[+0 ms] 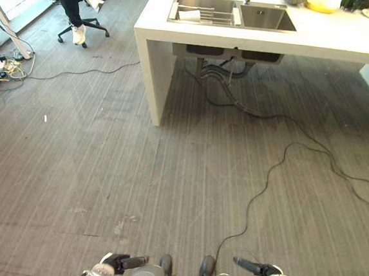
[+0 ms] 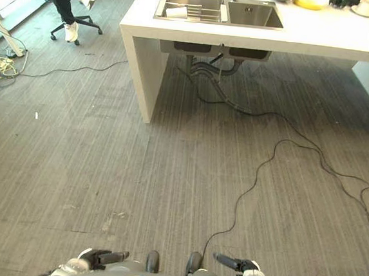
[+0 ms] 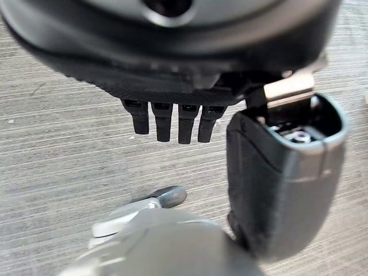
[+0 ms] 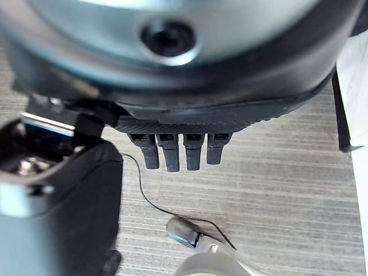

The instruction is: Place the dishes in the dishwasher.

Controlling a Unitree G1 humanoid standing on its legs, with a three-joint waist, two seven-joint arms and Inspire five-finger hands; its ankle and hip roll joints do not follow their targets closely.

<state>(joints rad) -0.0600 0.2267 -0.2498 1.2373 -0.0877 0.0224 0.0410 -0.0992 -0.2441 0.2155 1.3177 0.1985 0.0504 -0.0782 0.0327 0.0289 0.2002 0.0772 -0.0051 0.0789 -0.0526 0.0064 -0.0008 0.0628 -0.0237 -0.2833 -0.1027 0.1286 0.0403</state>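
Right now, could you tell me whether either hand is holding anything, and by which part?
Nothing is held. The left hand and the right hand hang open over bare floor, fingers straight, far from the sink.

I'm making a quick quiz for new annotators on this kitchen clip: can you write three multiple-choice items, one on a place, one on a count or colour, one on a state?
1. Where does the white cup lie?
A. On the floor
B. In the sink's left basin, on the wire rack
C. On the office chair

2. How many basins has the sink?
A. One
B. Two
C. Three

3. How are the left hand and right hand?
A. Both empty, fingers straight
B. Both closed round plates
C. The left holds a cup

Key: 1 B, the cup rests on the rack in the left basin of the white counter. 2 B, two steel basins lie side by side. 3 A, each wrist view shows straight fingers over bare floor.
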